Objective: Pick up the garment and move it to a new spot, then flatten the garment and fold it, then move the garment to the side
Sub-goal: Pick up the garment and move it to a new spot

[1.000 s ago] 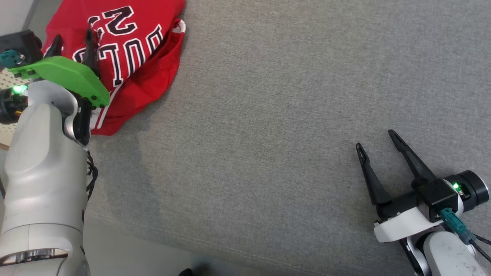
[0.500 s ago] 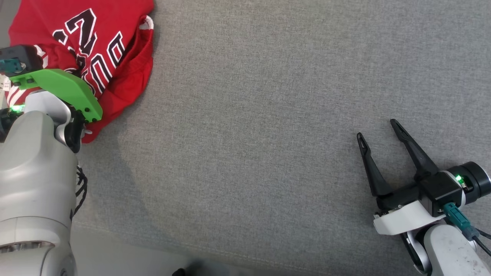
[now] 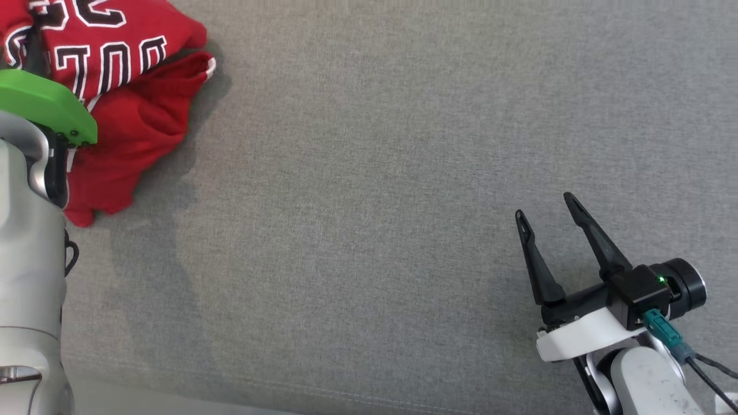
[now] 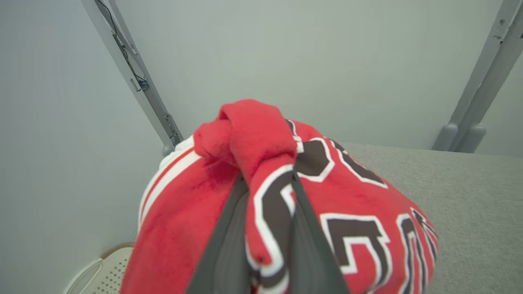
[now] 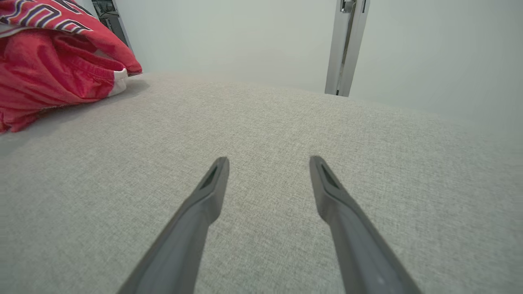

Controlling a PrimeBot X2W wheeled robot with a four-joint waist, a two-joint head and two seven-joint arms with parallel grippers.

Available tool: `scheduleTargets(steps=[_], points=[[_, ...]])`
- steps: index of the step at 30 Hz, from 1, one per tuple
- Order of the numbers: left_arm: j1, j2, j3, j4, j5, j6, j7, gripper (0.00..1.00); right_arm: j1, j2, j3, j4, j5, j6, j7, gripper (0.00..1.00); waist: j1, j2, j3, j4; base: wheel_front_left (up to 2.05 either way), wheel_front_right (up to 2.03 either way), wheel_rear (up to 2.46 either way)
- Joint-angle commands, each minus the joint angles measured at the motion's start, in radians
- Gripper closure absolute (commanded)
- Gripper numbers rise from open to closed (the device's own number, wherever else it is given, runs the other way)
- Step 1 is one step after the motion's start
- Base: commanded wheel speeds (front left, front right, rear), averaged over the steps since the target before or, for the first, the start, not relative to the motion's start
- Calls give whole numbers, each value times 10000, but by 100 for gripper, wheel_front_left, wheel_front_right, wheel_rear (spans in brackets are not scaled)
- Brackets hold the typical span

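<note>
The garment [image 3: 132, 115] is a red jersey with black-and-white lettering, bunched at the top left of the grey fabric surface [image 3: 375, 202]. In the left wrist view my left gripper [image 4: 267, 179] is shut on a raised fold of the garment [image 4: 347, 204], and cloth bulges over both fingers. In the head view the green wrist cover [image 3: 40, 104] hides most of that gripper. My right gripper [image 3: 545, 206] stands open at the lower right, low over bare fabric and far from the jersey. The right wrist view shows its spread fingers [image 5: 268, 159] and the garment [image 5: 49, 73] at upper left.
The surface's front seam [image 3: 288, 397] runs along the bottom of the head view. Pale walls and metal posts [image 5: 347, 45] [image 4: 470, 102] stand behind the surface. A white perforated object [image 4: 98, 273] lies left of the garment in the left wrist view.
My left gripper went from open to shut on the garment, and the cloth is now bunched up around it. The head camera shifted. The right gripper stayed open.
</note>
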Motion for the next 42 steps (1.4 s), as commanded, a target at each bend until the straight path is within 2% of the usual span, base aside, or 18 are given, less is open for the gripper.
scheduleTargets(steps=[1,10,18,24,29,32,37,42], points=[[157,118,-74,-282,46,-35,-94,100,186,88,7,56,114,2,0,0,0,0,-901,-522,0,0,0],[668,165,-734,-2444,-32,-61,415,100,528,552,53,210,203,2,1,0,0,0,-2206,-1460,0,0,0],[1086,-173,-1571,-5351,-630,-65,1562,100,493,793,-20,38,248,2,1,0,0,0,-2584,-2857,0,0,0],[1203,-753,-2293,-6635,-881,-67,2307,100,353,855,-33,-153,274,2,1,0,0,0,-2503,-4038,0,0,0],[1298,-1450,-2956,-6705,-985,-67,2457,100,350,884,-88,-221,314,2,1,0,0,0,-2312,-4739,0,0,0],[1612,-1769,-3748,-6320,-1162,-67,2513,100,342,892,-5,-241,535,2,1,0,0,0,-2133,-5088,0,0,0],[2148,-1951,-5116,-5372,-1686,-65,2244,100,173,892,170,-181,841,2,1,0,0,0,-1766,-5452,0,0,0],[2563,-1966,-6301,-4261,-2337,-65,1485,100,-25,892,313,-149,927,2,1,0,0,0,-1409,-5629,0,0,0]])
